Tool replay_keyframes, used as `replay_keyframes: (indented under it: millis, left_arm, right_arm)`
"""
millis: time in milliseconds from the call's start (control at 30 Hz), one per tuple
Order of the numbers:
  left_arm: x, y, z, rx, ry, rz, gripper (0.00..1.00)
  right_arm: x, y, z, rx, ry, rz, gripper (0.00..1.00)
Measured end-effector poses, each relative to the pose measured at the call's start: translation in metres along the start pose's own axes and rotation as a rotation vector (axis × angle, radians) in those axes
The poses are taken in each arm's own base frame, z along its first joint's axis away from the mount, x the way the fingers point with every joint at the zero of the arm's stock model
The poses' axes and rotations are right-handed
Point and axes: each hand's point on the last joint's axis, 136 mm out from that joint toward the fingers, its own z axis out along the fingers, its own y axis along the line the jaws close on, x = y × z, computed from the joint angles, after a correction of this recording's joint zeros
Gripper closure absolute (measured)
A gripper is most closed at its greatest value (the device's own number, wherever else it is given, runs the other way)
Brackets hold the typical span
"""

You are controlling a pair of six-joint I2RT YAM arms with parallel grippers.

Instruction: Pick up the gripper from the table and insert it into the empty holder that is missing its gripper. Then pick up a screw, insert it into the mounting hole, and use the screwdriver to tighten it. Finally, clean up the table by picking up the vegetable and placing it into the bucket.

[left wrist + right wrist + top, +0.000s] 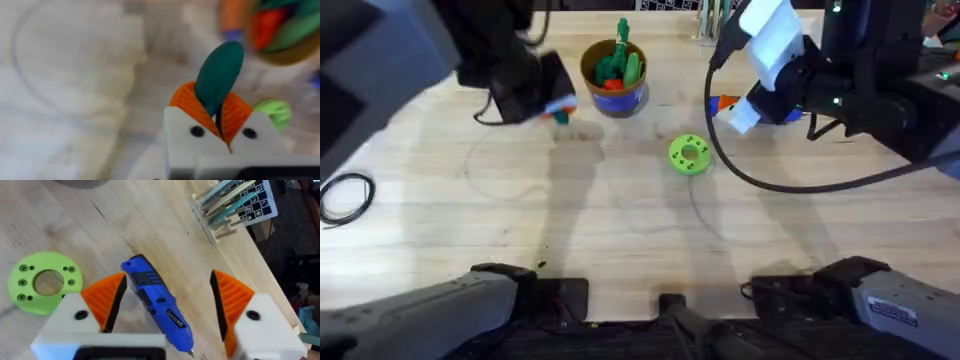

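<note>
Dark-green vegetable (pixel 218 77) between orange ribbed pads (pixel 189 104); bright-blue screwdriver (pixel 157 300) between orange pads; light-green disc (pixel 44 282) beside.

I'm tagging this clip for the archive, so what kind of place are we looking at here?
Most likely a robotics lab workbench: a wooden table with two robot arms, a blue screwdriver, a bucket of toy vegetables, and a green disc.

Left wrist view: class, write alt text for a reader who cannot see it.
A dark-green toy vegetable is pinched between the left gripper's orange jaws, above a wooden table. A bucket of colourful toys sits blurred beyond it, and a light-green disc lies nearby.
</note>
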Motion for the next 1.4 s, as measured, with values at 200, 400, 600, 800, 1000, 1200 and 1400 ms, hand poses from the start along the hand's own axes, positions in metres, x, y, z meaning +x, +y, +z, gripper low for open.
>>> replay_keyframes:
  millis: [200, 400, 600, 800, 1000, 1200, 1400]
  left_arm:
    - [-0.038, -0.048, -0.031, 0.218, -0.177, 0.107, 0.982]
    - [-0.048, -0.066, -0.012, 0.255, -0.180, 0.150, 0.982]
    - [-0.060, -0.082, 0.016, 0.285, -0.176, 0.164, 0.982]
    - [-0.068, -0.109, 0.042, 0.386, -0.162, 0.186, 0.859]
    - [-0.061, -0.115, 0.063, 0.414, -0.100, 0.180, 0.462]
    - [-0.060, -0.121, 0.052, 0.452, -0.107, 0.192, 0.056]
    - [-0.060, -0.119, 0.017, 0.473, -0.147, 0.201, 0.015]
  right_arm:
    - [0.000, 0.000, 0.000, 0.000, 0.000, 0.006, 0.009]
    - [-0.007, -0.007, -0.014, 0.028, -0.036, 0.047, 0.009]
    - [-0.011, -0.011, -0.033, 0.049, -0.064, 0.063, 0.009]
    - [-0.008, -0.008, -0.037, 0.040, -0.054, 0.079, 0.009]
    - [-0.002, -0.003, -0.037, 0.022, -0.031, 0.126, 0.009]
    - [-0.002, -0.003, -0.038, 0.019, -0.030, 0.196, 0.009]
    - [-0.010, -0.010, -0.058, 0.054, -0.086, 0.243, 0.009]
